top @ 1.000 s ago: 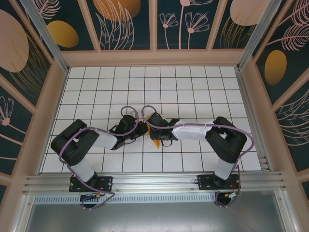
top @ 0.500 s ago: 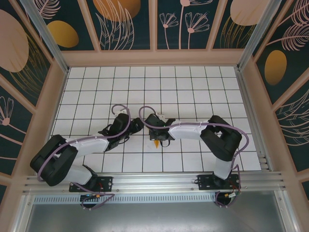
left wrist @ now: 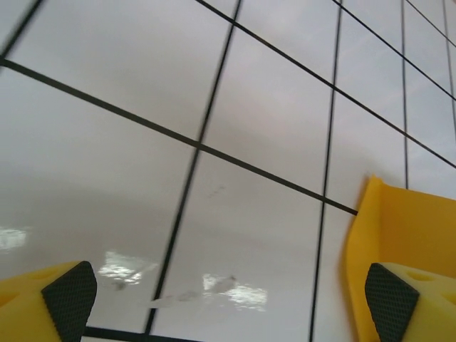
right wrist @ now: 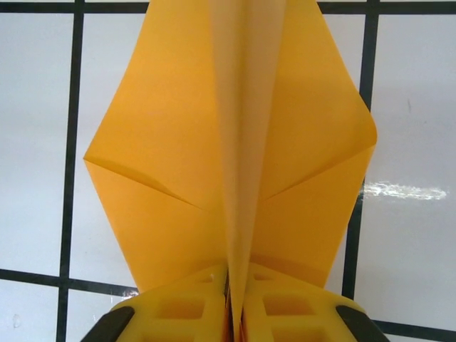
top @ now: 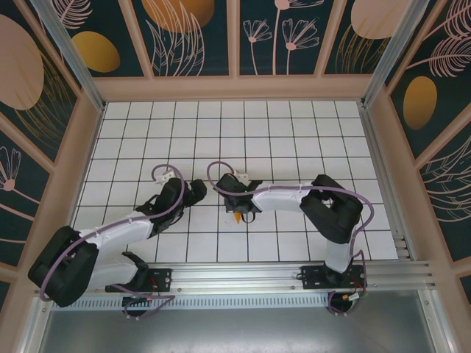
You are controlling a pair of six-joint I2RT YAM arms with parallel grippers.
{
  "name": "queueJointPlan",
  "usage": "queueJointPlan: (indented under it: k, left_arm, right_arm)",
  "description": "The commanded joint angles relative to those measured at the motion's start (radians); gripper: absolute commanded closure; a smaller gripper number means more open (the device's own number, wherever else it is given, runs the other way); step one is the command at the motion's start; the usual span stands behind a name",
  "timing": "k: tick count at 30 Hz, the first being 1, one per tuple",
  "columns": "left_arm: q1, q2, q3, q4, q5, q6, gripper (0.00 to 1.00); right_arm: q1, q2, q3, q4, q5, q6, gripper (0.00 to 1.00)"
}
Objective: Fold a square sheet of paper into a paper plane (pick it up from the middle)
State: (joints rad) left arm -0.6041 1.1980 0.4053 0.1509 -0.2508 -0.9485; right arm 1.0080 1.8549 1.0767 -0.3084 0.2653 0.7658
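Observation:
The orange-yellow paper plane point(right wrist: 235, 142) stands up from my right gripper point(right wrist: 236, 313), which is shut on its central fold. Its two creased wings spread out over the white tiles. From above, only its pointed orange tip point(top: 237, 218) peeks out under the right gripper point(top: 239, 208) near the middle of the table. My left gripper point(top: 197, 193) sits about one tile to the left of it, apart from the paper. In the left wrist view the left gripper point(left wrist: 228, 299) is open, with only bare tile between its yellow fingers point(left wrist: 399, 263).
The white grid table point(top: 294, 132) is walled by tan frames and dark floral panels point(top: 184, 37). An aluminium rail point(top: 235, 276) runs along the near edge, where both arm bases are bolted. Purple cables loop over both wrists.
My left gripper has opened wide, let go of the paper and drawn back to the left, its arm stretching low. The right gripper has tightened on the fold and stayed almost in place.

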Motion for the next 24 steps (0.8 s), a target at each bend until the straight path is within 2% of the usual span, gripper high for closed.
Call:
queueJointPlan:
  k: [1, 5, 8, 12, 18, 24]
  left_arm:
    - [0.026, -0.050, -0.025, -0.043, -0.036, -0.009, 0.02]
    - [0.040, -0.078, -0.036, -0.056, -0.035, -0.001, 0.02]
    - [0.044, -0.082, -0.034, -0.061, -0.032, 0.004, 0.01]
    - [0.047, -0.085, -0.033, -0.068, -0.031, 0.010, 0.02]
    - [0.053, -0.102, -0.035, -0.089, -0.036, 0.018, 0.01]
    - [0.052, -0.150, -0.047, -0.124, -0.048, 0.018, 0.01]
  right_arm:
    - [0.008, 0.043, 0.015, -0.045, 0.009, 0.010, 0.84]
    - [0.008, 0.037, 0.038, -0.054, 0.012, 0.002, 0.82]
    - [0.008, 0.037, 0.055, -0.066, 0.027, -0.002, 0.91]
    - [-0.006, 0.022, 0.100, -0.095, 0.068, -0.029, 0.93]
    - [-0.100, 0.041, 0.196, -0.070, 0.070, -0.124, 0.93]
    - [-0.184, 0.140, 0.306, -0.005, 0.024, -0.230, 0.93]
